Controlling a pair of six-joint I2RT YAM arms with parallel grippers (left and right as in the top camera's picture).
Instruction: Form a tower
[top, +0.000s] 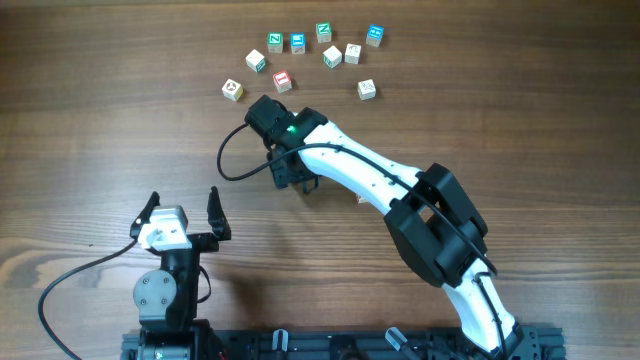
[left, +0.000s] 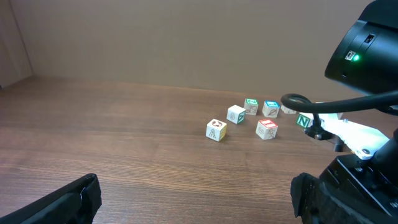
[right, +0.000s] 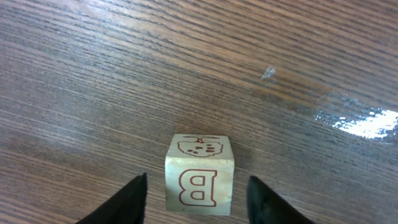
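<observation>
**One lettered cube between parted right fingers**

Overhead: the right gripper (top: 297, 182) hangs mid-table and hides whatever is under it. Ten small loose wooden cubes with coloured faces (top: 282, 81) lie scattered beyond it. The left gripper (top: 180, 212) sits near the front edge, fingers spread wide.

Left wrist: six of those cubes show clearly.

Right wrist: one pale wooden cube with a red B (right: 199, 183) stands on the brown wood-grain table (right: 93, 74) between the right fingertips. There is a gap on either side, so nothing is gripped.

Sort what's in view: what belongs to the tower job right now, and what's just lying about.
In the job: B cube, on the table; right gripper, jaws open either side of it.
Lying about: loose cubes, likely later stock; left gripper, open, holding nothing; black cable.
</observation>
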